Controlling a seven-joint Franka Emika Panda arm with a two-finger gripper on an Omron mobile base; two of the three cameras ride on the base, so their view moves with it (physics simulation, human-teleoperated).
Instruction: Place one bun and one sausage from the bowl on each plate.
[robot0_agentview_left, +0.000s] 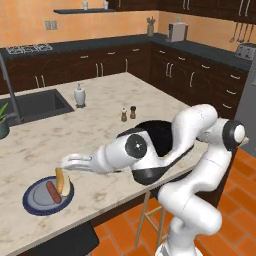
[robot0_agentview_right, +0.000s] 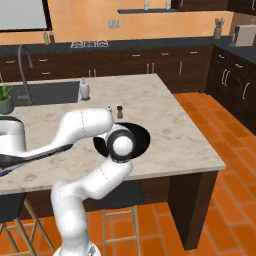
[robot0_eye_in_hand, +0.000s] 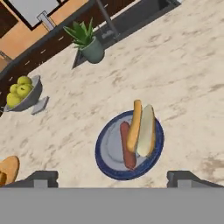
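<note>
Bun (robot0_eye_in_hand: 141, 127), golden split roll, & red-brown sausage (robot0_eye_in_hand: 127, 145) lie on dark blue round plate (robot0_eye_in_hand: 105, 162) under my wide-open, empty claw (robot0_eye_in_hand: 112, 177); next: black bowl (robot0_agentview_left: 159, 134).

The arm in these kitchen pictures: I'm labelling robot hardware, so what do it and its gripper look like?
The arm is glossy white, built of rounded, bulbous segments with dark joint bands and round dark caps at the joints. No loose cables show. The gripper is pale; its two small finger tips look dark grey and blocky.

Bun (robot0_eye_in_hand: 141, 127) and sausage (robot0_eye_in_hand: 127, 146) side by side on plate (robot0_eye_in_hand: 106, 153); bowl (robot0_agentview_left: 162, 135) well apart.
</note>
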